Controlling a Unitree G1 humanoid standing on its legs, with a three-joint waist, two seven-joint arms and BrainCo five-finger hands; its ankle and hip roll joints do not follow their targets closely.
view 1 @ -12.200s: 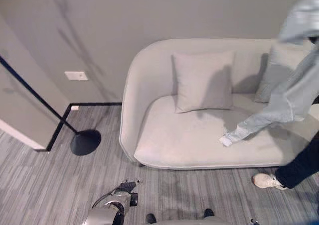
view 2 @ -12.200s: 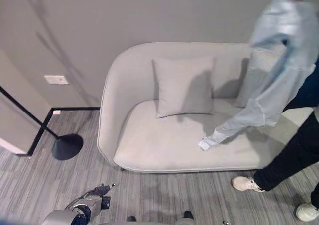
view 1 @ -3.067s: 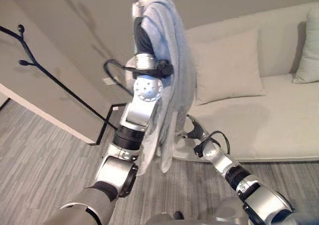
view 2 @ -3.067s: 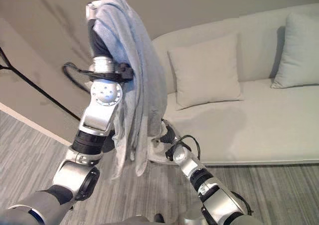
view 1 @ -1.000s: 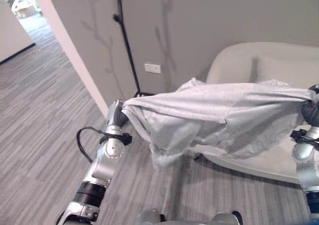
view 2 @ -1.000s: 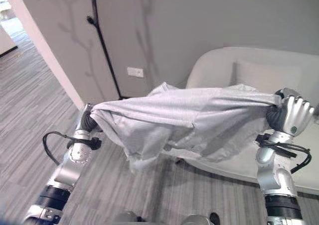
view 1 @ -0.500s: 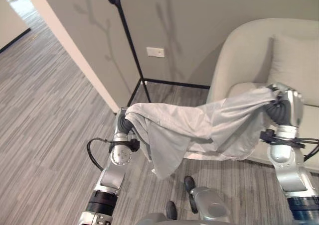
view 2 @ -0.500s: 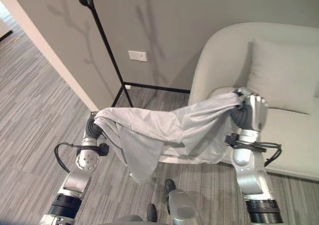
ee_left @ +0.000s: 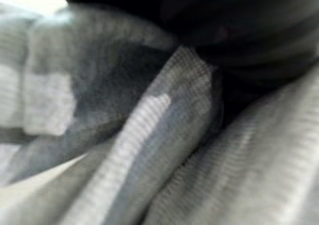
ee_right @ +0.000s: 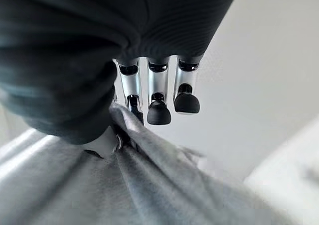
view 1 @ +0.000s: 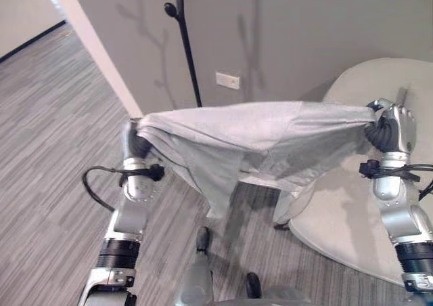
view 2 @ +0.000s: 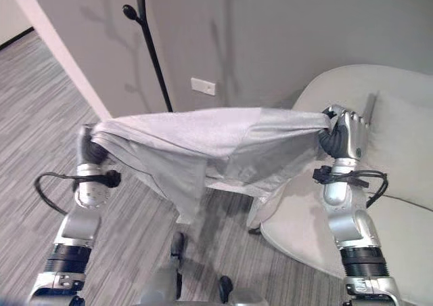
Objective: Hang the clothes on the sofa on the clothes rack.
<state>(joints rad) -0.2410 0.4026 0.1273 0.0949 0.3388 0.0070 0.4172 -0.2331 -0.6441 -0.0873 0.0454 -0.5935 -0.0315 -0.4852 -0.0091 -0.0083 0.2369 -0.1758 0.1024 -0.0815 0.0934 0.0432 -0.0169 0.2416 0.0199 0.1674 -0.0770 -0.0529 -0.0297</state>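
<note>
- Garment (view 1: 257,140): a pale grey piece of clothing, off the sofa and in the air, stretched in a broad band between the two raised hands; its middle sags into a loose fold that hangs toward the floor. Holding it by two ends spreads the cloth, which would make it easier to drape over a peg than a bunched bundle.
- Left hand (view 1: 137,143): at the garment's left end, with cloth gathered and wrapped over it. The left wrist view shows bunched fabric against the dark cover; the fingers are closed on the cloth.
- Right hand (view 2: 344,133): at the garment's right end, above the sofa's edge, pinching a gathered corner of the cloth; the right wrist view shows three dark-tipped fingers (ee_right: 158,110) clear of the fabric.
- Clothes rack (view 1: 186,49): a thin black pole with a knobbed branch, standing against the grey wall behind the stretched garment, between the hands but nearer the left one.
- Sofa (view 2: 406,184): light-coloured, rounded, to the right; no clothing lies on the part shown.
- Judged stage: carrying toward the rack; hanging not yet done.
</note>
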